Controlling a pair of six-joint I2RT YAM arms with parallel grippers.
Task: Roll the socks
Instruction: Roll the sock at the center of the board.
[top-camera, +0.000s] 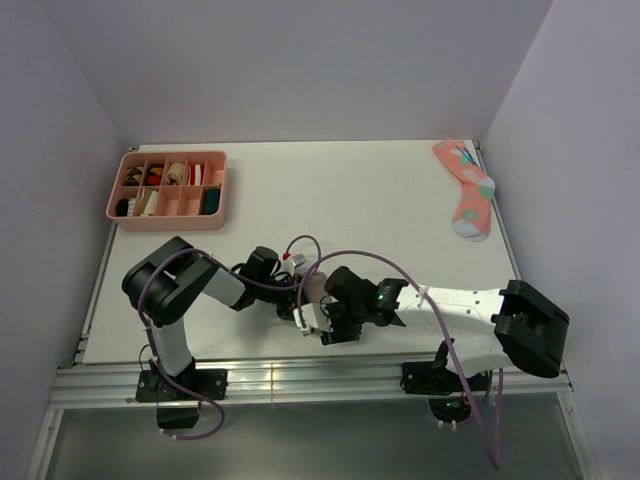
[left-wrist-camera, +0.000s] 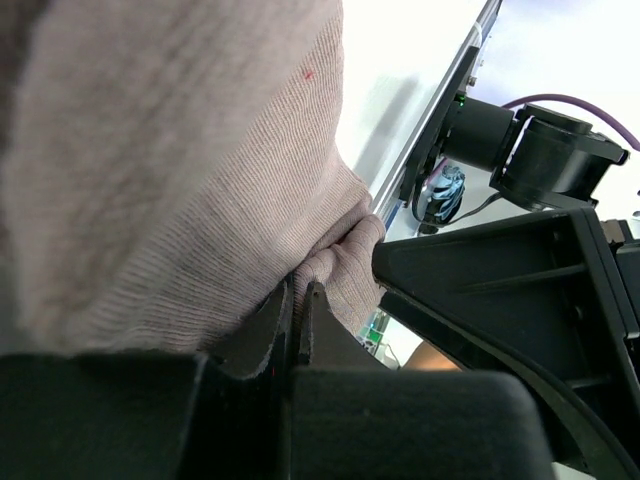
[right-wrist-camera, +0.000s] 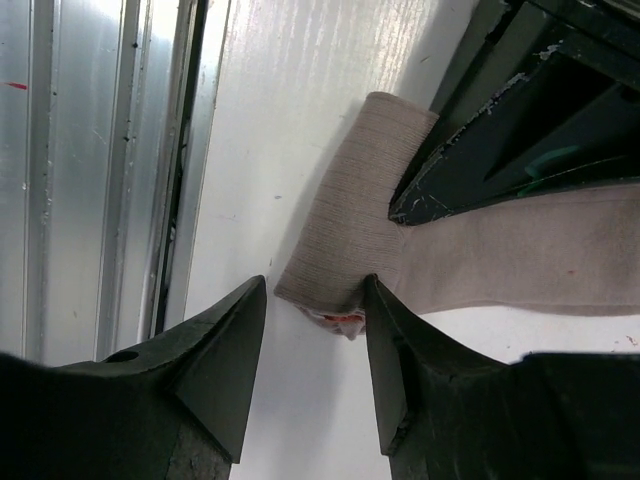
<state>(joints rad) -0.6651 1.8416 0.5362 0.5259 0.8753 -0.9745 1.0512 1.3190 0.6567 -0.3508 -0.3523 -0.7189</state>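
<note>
Right pincer (right-wrist-camera: 315, 295) spread astride part-rolled brown sock (right-wrist-camera: 345, 200) | left pincer (left-wrist-camera: 298, 295) pinching its fabric | near edge, rolling unfinished

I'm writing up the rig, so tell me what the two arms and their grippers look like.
Both the left arm and right arm have bulky black joints joined by white links. A purple cable loops along each. A small green light glows near the right wrist. The right gripper has black wedge-shaped fingers.
</note>
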